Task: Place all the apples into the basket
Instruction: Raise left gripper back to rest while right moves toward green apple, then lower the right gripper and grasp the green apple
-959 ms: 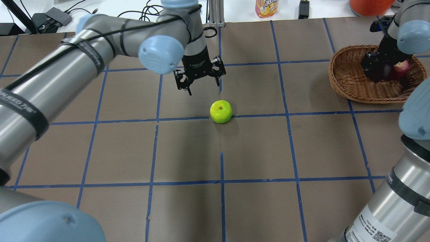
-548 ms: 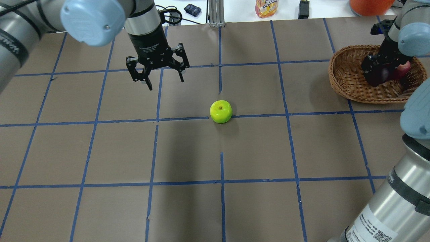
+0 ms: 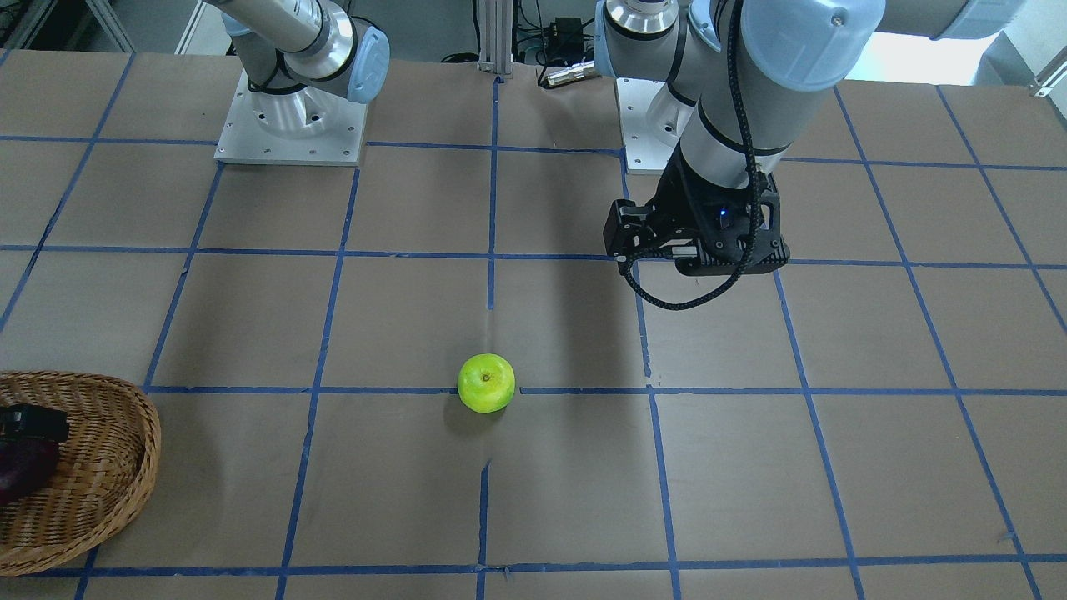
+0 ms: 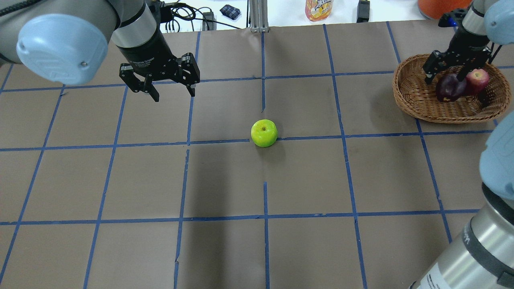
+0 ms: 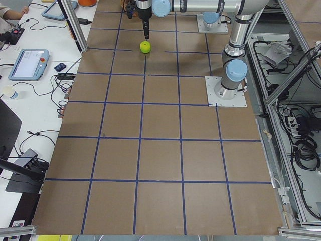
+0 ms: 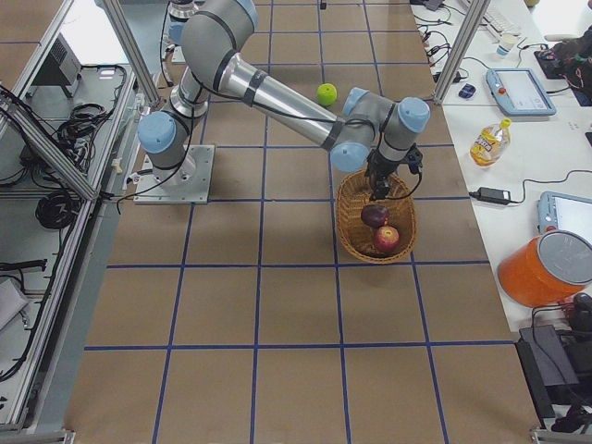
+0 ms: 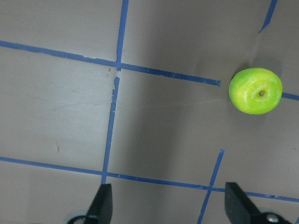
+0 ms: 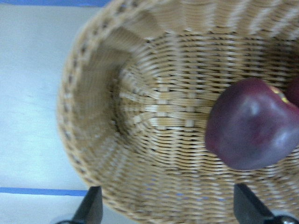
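Observation:
The lime green apple [image 4: 264, 133] [image 3: 486, 382] [image 7: 255, 91] sits alone at the table's middle on a blue tape line. My left gripper [image 4: 173, 95] [image 7: 170, 207] hangs open above the table, well to the apple's left and slightly beyond it. The wicker basket [image 4: 405, 100] [image 6: 356, 240] [image 8: 154, 107] stands at the far right. In it lie the dark maroon apple [image 4: 449, 87] [image 8: 252, 123] and the red apple [image 4: 478, 79] [image 6: 386, 240], side by side. My right gripper [image 4: 446, 78] [image 8: 168, 207] hovers open just above the basket, over its left half, holding nothing.
Blue tape divides the brown table into squares. Beyond the far edge stand a juice bottle [image 4: 319, 9], an orange container [image 4: 441, 6] and cables. The arms' base plates [image 3: 292, 125] are on the robot's side. Tablets [image 5: 27, 63] lie on the side bench.
My left gripper has swung left, away from the green apple, still open. My right gripper has let go of the maroon apple and risen out of the basket.

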You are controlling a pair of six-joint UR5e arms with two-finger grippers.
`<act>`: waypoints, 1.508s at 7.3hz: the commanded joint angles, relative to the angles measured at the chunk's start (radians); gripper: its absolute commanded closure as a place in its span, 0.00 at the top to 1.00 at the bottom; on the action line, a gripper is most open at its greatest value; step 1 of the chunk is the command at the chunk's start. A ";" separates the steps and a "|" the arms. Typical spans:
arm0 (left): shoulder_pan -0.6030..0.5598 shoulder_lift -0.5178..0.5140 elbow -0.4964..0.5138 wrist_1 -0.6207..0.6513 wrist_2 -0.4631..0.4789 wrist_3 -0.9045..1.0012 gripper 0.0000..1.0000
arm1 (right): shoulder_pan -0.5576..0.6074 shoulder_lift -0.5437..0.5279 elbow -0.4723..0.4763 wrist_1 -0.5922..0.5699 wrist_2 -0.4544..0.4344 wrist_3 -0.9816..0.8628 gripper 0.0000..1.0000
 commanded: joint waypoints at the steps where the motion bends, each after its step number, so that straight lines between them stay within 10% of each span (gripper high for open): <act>1: 0.035 0.037 -0.043 0.089 0.078 0.038 1.00 | 0.178 -0.063 0.007 0.050 0.072 0.223 1.00; 11: 0.076 0.051 -0.036 0.031 0.073 0.061 1.00 | 0.649 0.133 0.013 -0.127 0.197 0.792 1.00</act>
